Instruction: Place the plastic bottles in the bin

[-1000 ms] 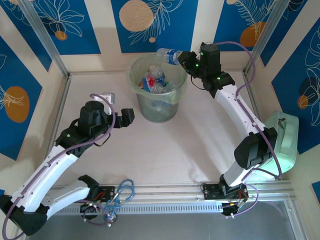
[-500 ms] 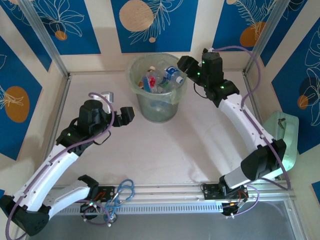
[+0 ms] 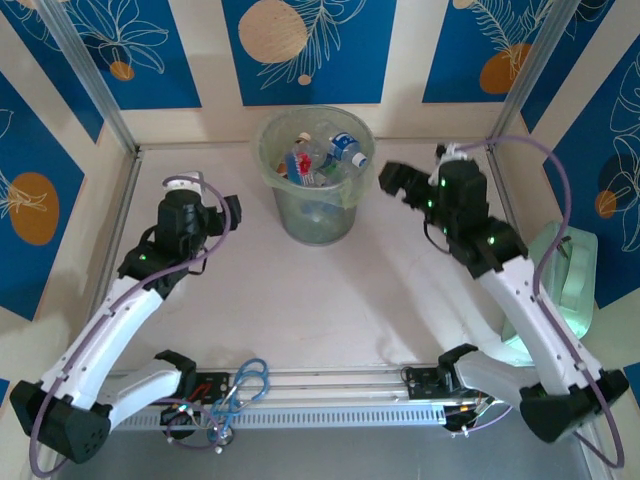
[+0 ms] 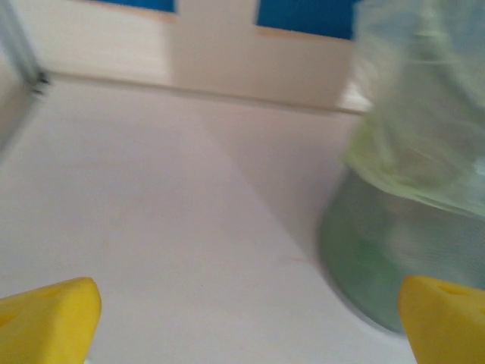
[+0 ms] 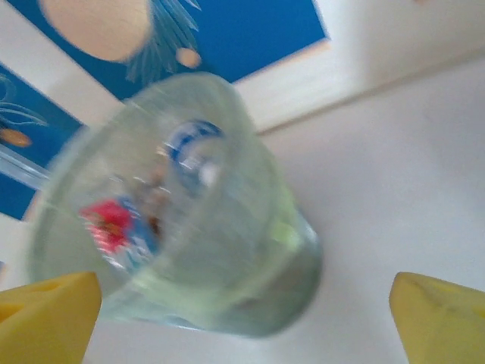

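The bin (image 3: 347, 192) is a round pale-green translucent bucket at the back middle of the table. Several plastic bottles (image 3: 318, 160) lie inside it, clear ones with blue and red labels. My right gripper (image 3: 392, 181) hangs open and empty just right of the bin's rim. In the right wrist view the bin (image 5: 250, 265) lies ahead between the yellow fingertips (image 5: 47, 312), with a blue-labelled bottle (image 5: 191, 141) inside. My left gripper (image 3: 230, 211) is open and empty, left of the bin and apart from it. The left wrist view shows the bin (image 4: 409, 205) blurred at the right.
A mint-green lidded box (image 3: 566, 282) sits off the table's right edge beside the right arm. Blue patterned wall panels and metal posts (image 3: 92, 80) close in the back and sides. A blue cable loop (image 3: 247, 384) lies at the near rail.
My right gripper opened over the bin and let a clear blue-labelled bottle drop in, then drew back to the right and nearer. My left gripper swung left, away from the bin.
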Available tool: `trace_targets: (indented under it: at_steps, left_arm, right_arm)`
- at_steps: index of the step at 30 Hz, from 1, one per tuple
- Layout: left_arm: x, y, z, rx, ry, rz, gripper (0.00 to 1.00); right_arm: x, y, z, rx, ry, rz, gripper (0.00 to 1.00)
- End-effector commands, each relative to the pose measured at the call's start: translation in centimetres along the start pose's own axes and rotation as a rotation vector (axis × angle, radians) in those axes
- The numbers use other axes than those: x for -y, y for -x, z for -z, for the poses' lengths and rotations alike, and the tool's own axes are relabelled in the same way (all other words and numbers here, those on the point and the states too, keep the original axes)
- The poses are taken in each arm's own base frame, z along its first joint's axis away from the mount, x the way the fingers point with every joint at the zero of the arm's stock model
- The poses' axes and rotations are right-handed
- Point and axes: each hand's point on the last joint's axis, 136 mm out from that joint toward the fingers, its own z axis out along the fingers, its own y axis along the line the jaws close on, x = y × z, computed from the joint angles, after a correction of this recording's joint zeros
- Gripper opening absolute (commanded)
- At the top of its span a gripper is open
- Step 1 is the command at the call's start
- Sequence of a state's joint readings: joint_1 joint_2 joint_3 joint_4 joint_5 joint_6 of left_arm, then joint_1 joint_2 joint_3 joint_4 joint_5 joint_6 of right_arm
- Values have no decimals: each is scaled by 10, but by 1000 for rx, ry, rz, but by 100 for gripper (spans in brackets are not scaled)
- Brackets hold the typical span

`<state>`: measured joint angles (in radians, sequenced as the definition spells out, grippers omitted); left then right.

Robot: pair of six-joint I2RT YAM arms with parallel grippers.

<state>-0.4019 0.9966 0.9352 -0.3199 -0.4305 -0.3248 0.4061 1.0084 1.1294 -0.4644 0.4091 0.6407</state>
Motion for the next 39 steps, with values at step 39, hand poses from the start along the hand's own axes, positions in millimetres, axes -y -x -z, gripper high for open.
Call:
trace_targets:
  at_steps: [39]
  left_arm:
    - [-77,-130,-133,124,76,-197,100]
  right_arm:
    - [187,-107,-144,89,-104,363,99]
